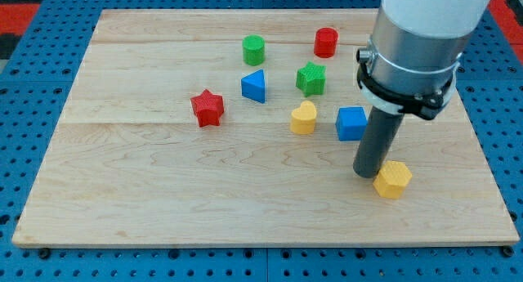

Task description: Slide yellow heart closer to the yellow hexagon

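Observation:
The yellow heart (303,118) lies near the board's middle, a little right of centre. The yellow hexagon (393,179) lies lower right, toward the view's bottom. My tip (367,174) rests on the board right beside the hexagon's left side, touching or nearly touching it. The tip is to the lower right of the heart, about a block's width or more away from it. The blue cube (351,123) sits between the heart and the rod, just right of the heart.
A green star (310,78), blue triangle (254,86), green cylinder (253,49), red cylinder (326,42) and red star (207,108) lie on the wooden board (163,192). The arm's large body (417,37) hangs over the upper right. Blue pegboard surrounds the board.

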Tool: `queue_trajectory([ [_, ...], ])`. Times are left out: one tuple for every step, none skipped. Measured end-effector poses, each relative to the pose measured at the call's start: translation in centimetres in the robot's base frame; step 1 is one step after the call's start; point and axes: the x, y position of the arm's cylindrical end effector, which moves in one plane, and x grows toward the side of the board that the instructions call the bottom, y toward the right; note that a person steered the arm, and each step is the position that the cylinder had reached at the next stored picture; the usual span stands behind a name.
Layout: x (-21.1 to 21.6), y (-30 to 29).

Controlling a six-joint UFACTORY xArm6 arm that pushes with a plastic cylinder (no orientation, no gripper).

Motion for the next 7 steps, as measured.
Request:
queue_trajectory([
  [1.6,1.7],
  [2.4,2.9],
  [2.6,1.3],
  [3.3,-1.2],
  [3.1,-4.6],
  [1.9,-8.9],
  [-0.5,-11.6],
])
